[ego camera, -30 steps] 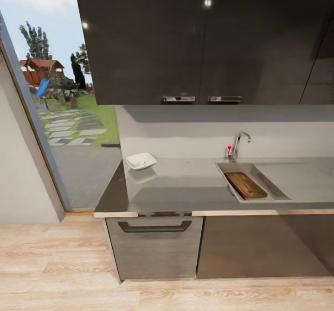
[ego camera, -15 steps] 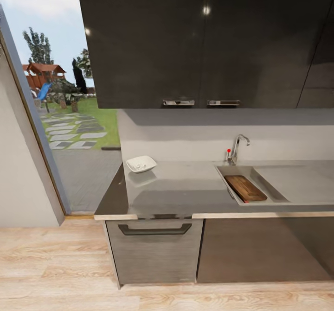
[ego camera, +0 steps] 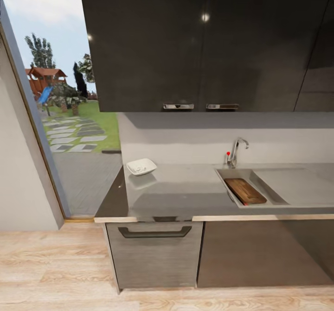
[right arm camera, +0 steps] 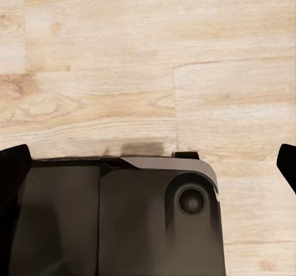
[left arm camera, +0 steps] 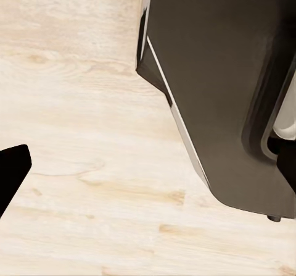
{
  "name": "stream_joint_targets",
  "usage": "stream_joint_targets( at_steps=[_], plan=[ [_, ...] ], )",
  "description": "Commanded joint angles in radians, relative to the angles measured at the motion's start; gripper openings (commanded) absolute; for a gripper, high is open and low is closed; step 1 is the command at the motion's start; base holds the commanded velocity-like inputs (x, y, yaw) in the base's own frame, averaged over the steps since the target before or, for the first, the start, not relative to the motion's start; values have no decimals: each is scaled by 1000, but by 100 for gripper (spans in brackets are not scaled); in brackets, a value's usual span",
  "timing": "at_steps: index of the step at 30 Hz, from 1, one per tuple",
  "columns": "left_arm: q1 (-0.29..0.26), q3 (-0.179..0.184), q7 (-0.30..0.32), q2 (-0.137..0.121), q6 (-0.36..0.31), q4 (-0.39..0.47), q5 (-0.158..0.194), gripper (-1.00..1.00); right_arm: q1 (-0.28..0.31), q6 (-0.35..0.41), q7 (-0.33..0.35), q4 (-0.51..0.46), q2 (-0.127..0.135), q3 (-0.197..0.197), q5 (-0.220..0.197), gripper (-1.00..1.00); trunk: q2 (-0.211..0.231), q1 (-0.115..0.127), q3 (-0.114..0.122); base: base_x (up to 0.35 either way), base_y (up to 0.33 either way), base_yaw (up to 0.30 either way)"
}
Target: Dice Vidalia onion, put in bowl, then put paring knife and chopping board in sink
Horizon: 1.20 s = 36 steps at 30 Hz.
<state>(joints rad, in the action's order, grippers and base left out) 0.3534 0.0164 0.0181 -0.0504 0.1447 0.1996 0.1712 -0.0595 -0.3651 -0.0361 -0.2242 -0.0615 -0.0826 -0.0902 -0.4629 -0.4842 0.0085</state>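
The sink (ego camera: 271, 188) is set in the grey countertop (ego camera: 185, 193) right of centre, under a chrome tap (ego camera: 235, 151) with a red dot. The dark brown chopping board (ego camera: 245, 191) lies slanted inside the basin. A tiny red-orange speck at the board's near end may be the paring knife; I cannot make it out. The white bowl (ego camera: 141, 166) stands near the counter's left end; its contents are too small to tell. The onion is out of view. Over the wooden floor, my left gripper (left arm camera: 148, 171) and right gripper (right arm camera: 148, 162) hang open, holding nothing.
Dark wall cabinets (ego camera: 204, 47) hang above the counter, and a drawer with a dark handle (ego camera: 154, 232) sits below it. A glass door (ego camera: 60, 116) to the garden is at the left. Pale wooden floor (ego camera: 55, 264) lies between me and the cabinets. My dark base (right arm camera: 117, 220) is under the grippers.
The whole head view has shifted a little, so the camera has moved; the counter sits slightly lower in the view. Board, bowl and tap have not moved.
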Motion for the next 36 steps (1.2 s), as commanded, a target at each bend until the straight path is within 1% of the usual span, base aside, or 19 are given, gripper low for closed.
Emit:
stream_joint_targets(
  at_steps=[1, 10, 36],
  plan=[
    [1, 2, 2, 0, 1, 1, 8, 100, -1, -2, -4, -1, 1, -8, -10, 100, 0, 0, 2, 0, 0, 0],
    [1, 2, 2, 0, 1, 1, 8, 100, -1, -4, -4, -3, 8, -8, -6, 100, 0, 0, 14, 0, 0, 0],
    [1, 2, 2, 0, 1, 1, 8, 100, -2, -6, -4, -9, 8, -6, -5, 100, 0, 0, 15, 0, 0, 0]
  ],
)
